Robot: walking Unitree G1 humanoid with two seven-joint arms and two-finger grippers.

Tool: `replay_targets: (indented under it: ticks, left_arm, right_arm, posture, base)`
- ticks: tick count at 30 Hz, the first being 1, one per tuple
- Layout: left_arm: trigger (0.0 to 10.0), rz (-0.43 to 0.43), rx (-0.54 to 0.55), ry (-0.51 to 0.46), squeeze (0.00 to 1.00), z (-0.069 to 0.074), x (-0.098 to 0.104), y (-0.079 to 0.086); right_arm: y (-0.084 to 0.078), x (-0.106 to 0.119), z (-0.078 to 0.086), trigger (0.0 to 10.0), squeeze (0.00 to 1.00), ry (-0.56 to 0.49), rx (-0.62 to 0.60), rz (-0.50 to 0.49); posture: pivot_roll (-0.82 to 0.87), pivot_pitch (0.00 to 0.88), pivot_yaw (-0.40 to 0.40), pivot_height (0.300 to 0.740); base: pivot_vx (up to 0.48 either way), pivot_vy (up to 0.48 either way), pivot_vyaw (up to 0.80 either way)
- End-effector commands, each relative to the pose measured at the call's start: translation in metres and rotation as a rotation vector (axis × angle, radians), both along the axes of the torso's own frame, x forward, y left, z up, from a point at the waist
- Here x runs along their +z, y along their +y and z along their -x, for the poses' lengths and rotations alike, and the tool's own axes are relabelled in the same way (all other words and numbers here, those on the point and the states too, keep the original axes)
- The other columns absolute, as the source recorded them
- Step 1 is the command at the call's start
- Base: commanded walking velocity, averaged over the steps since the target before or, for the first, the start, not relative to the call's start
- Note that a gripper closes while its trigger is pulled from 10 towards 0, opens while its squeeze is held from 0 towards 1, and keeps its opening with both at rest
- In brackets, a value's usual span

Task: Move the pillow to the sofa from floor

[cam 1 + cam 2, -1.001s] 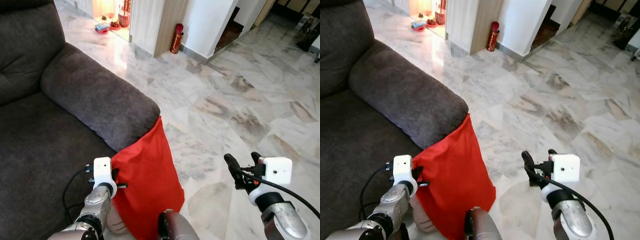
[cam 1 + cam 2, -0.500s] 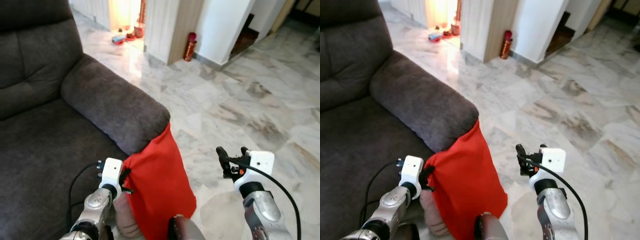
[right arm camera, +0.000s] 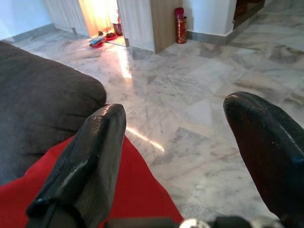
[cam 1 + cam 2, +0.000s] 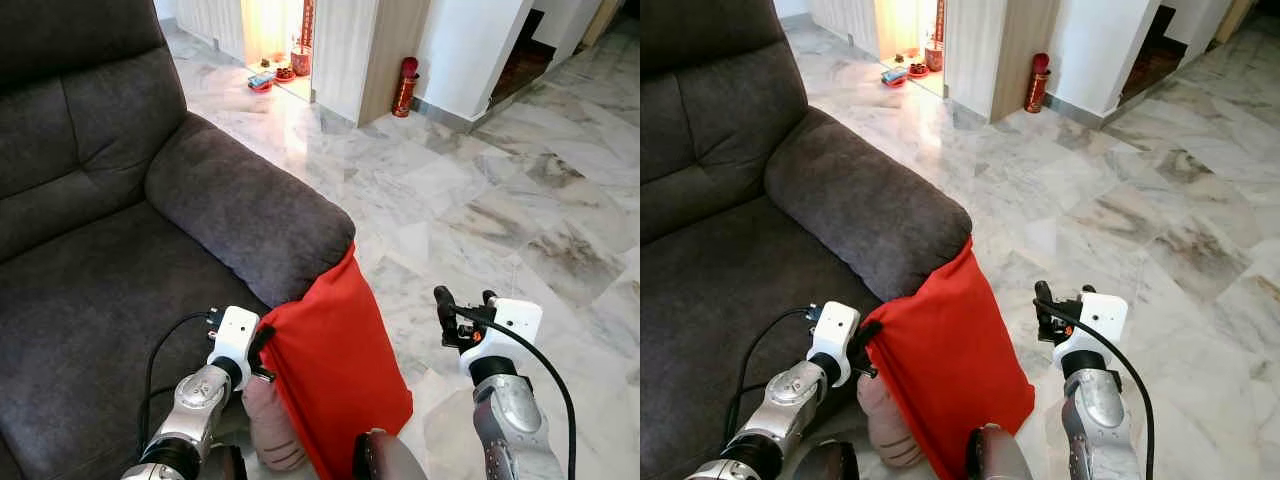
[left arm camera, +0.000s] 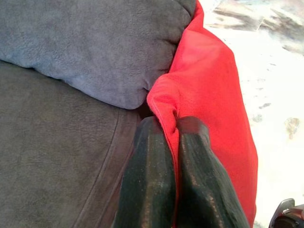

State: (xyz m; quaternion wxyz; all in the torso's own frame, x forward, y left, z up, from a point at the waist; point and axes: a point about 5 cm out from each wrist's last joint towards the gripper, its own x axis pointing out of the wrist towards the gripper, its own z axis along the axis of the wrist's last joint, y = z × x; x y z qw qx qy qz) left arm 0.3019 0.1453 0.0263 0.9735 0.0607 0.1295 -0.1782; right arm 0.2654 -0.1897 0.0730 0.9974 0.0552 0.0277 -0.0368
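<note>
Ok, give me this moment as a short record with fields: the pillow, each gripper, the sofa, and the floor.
pillow: red pillow, hanging against the sofa's armrest end, not on the seat
left gripper: left gripper shut on the pillow's edge
right gripper: right gripper open, held over the floor, apart from the pillow
sofa: dark grey sofa
floor: marble floor

Sofa fills left half of frame; its armrest runs from upper centre down toward middle. Pillow hangs against armrest's near end, lower centre, over floor. Left hand at pillow's left edge, pinching it. Right hand lower right, apart from pillow. Canister on floor, top centre, by wall.
</note>
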Motion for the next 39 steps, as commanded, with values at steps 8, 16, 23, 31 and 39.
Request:
replay_targets:
  ticks: [8,16,23,31,39]
  left_arm:
    - [10.0,0.029,0.05,-0.273,0.0,-0.0298,0.0599,0.0043]
    - [10.0,0.036,0.072,-0.265,0.0,-0.0271,0.0582,0.0043]
    - [10.0,0.033,0.075,-0.261,0.0,-0.0276,0.059,0.0052]
    - [10.0,0.031,0.07,-0.257,0.0,-0.0269,0.0597,0.0053]
    - [10.0,0.033,0.062,-0.251,0.0,-0.0255,0.0585,0.0036]
  right_arm:
    - [-0.0018,0.0021,-0.0081,10.0,0.0,-0.036,-0.019,-0.001]
    - [-0.0015,0.003,-0.0099,10.0,0.0,-0.054,-0.029,-0.012]
    - [-0.0014,0.0039,-0.0108,10.0,0.0,-0.061,-0.04,-0.018]
    - [0.0011,0.0035,-0.0107,10.0,0.0,-0.066,-0.041,-0.025]
    - [0.0022,0.0026,-0.0102,10.0,0.0,-0.064,-0.041,-0.025]
  posture:
    - [-0.06,0.0,-0.015,0.637]
    - [-0.05,0.0,-0.017,0.637]
    - [-0.05,0.0,-0.01,0.637]
    - [-0.05,0.0,-0.006,0.637]
    - [-0.05,0.0,-0.005,0.679]
  base:
    - [0.0,0.0,0.0]
    - [0.0,0.0,0.0]
    - [0.0,0.0,0.0]
    - [0.0,0.0,0.0]
    - [0.0,0.0,0.0]
